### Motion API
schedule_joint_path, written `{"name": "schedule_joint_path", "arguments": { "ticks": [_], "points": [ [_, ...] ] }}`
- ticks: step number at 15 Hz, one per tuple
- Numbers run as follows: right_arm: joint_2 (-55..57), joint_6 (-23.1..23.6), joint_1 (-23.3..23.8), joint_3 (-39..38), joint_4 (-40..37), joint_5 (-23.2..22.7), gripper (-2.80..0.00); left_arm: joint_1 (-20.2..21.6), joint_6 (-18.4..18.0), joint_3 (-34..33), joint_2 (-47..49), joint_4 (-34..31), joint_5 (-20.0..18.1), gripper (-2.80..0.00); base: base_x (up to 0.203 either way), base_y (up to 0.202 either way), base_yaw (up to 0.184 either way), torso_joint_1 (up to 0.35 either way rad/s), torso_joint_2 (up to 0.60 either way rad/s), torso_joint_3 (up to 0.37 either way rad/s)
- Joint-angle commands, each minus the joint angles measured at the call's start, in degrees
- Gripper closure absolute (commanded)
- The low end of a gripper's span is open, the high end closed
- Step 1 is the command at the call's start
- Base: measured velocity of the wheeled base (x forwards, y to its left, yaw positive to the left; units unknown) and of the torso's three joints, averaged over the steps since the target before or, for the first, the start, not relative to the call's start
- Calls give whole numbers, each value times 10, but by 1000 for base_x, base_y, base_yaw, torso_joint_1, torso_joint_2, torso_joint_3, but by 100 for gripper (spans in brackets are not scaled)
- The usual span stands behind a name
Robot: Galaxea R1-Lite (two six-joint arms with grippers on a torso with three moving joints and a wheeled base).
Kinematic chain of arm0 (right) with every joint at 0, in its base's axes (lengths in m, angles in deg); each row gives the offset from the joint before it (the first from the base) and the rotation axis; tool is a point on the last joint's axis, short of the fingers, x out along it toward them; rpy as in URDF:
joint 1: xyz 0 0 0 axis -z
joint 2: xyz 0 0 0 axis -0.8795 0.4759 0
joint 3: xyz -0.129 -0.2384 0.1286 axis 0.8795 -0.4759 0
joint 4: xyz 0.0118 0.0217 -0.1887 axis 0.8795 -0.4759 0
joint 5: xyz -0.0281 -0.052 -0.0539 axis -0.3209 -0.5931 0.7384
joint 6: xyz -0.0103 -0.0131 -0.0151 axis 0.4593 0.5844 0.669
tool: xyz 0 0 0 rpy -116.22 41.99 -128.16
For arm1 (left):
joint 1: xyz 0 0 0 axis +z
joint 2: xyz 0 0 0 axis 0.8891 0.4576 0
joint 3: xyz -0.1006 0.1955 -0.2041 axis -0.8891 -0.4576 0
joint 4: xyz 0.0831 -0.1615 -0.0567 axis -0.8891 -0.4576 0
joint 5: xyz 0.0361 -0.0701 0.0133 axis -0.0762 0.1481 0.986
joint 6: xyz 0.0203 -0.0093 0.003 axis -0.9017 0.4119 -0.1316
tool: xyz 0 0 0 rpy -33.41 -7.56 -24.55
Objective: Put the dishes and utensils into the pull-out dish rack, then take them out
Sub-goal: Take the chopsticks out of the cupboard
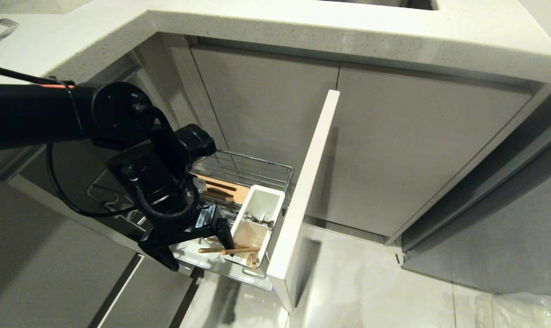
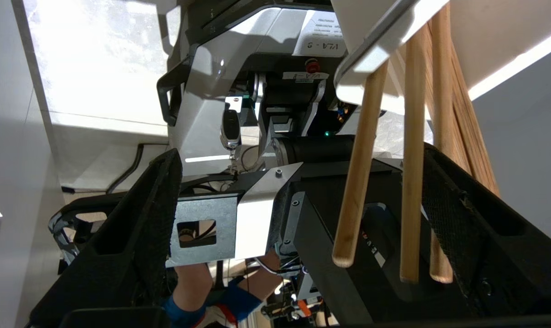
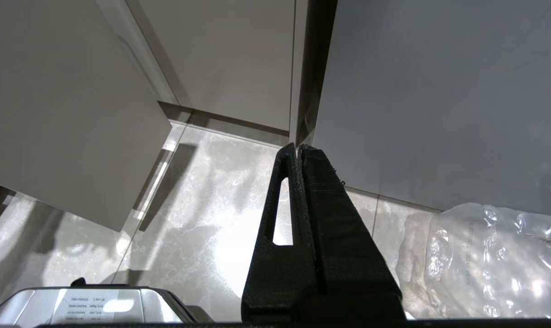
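My left gripper (image 1: 198,248) stood wide open, holding nothing, beside the chopsticks (image 1: 229,250) leaning in the dish rack's (image 1: 257,171) white caddy (image 1: 261,214) (spoon seemingly there too). Plate and bowl weren't visible; unloading, I judged, remained.

Right wrist view only: the right gripper (image 3: 298,150) hangs over the glossy marbled floor tiles (image 3: 202,214), its two black fingers pressed flat together with no gap at the tips. Grey cabinet doors (image 3: 229,59) rise beyond it, meeting at a dark corner seam. Off to one side sits a crumpled clear plastic bag (image 3: 489,259) (bubbly, catching light). A pale-grey robot part (image 3: 84,305) peeks in at the frame's edge.
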Motion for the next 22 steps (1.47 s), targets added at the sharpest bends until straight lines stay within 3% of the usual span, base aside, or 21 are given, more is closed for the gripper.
{"name": "schedule_joint_path", "arguments": {
  "ticks": [1, 9, 12, 17, 22],
  "points": [
    [0, 0, 0, 0, 0, 0, 0, -4, 2, 1, 8, -4, -3, -280, 0, 0, 0, 0, 0, 0],
    [0, 0, 0, 0, 0, 0, 0, -1, 1, 23, 45, -7, -43, -280, 0, 0, 0, 0, 0, 0],
    [0, 0, 0, 0, 0, 0, 0, 1, -13, 55, 59, -53, -63, -280, 0, 0, 0, 0, 0, 0],
    [0, 0, 0, 0, 0, 0, 0, 22, -40, 81, 82, -68, -69, -280, 0, 0, 0, 0, 0, 0],
    [0, 0, 0, 0, 0, 0, 0, 29, -43, 107, 104, -77, -82, -280, 0, 0, 0, 0, 0, 0]
  ]
}}
